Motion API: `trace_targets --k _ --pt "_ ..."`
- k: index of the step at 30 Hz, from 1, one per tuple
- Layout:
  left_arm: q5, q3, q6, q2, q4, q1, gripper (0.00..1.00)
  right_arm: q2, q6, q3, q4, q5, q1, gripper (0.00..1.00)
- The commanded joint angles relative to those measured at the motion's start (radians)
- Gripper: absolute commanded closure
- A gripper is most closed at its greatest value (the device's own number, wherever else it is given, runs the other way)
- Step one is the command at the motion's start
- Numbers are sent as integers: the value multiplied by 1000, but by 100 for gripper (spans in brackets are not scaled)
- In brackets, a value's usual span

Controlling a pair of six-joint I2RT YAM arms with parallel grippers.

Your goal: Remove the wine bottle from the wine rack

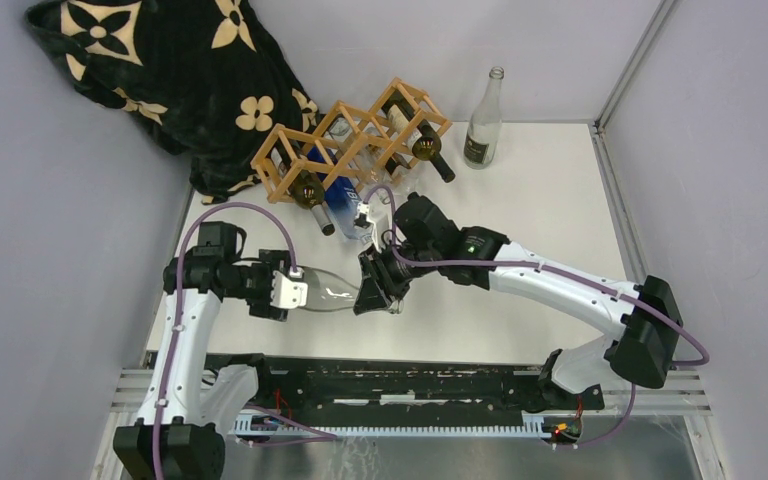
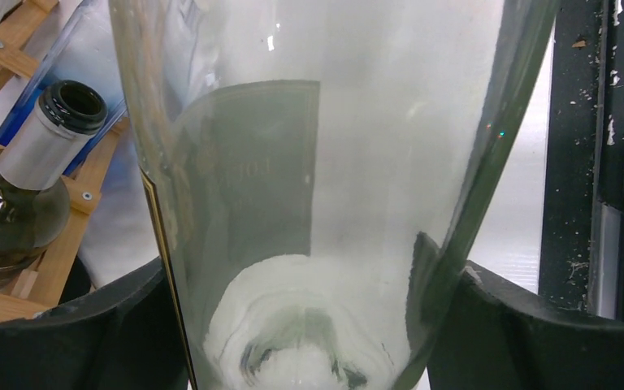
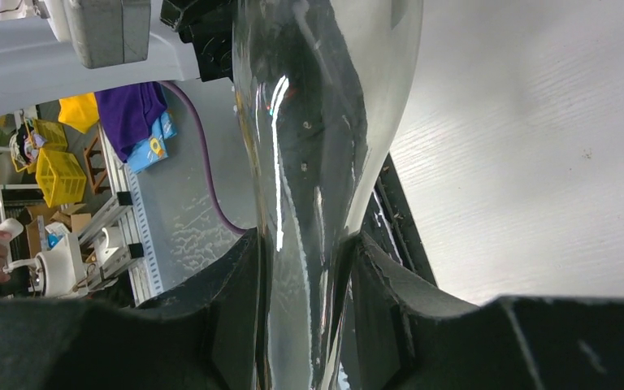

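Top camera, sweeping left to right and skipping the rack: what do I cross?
Black patterned cloth → left gripper → clear wine bottle held between both grippers → right gripper → upright clear bottle at the back.

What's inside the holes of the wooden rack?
One dark bottle at the left end of the wine rack, another dark bottle at the right, a blue bottle low between. Their far ends are hidden.

Clear wine bottle (image 1: 332, 291) lies horizontal off the wine rack (image 1: 358, 137).
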Motion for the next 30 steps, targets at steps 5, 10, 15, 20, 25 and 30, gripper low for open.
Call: trace_targets --k 5,10,15,20,25,30 --pt "125 17 -167 -72 194 -3 98 -59 -93 145 227 -68 18 45" --pt "199 21 -400 -105 340 -3 98 -108 -108 122 231 -2 8 17" --pt "272 68 -629 -85 424 -3 98 -156 -78 80 282 23 -10 8" --pt "342 95 -785 -90 480 -3 98 -213 -25 30 390 72 -39 3" --pt "381 107 -1014 -91 606 -2 98 -234 39 6 534 92 -44 2" --pt "408 116 -1081 -95 615 -2 98 -212 89 43 594 53 -52 2"
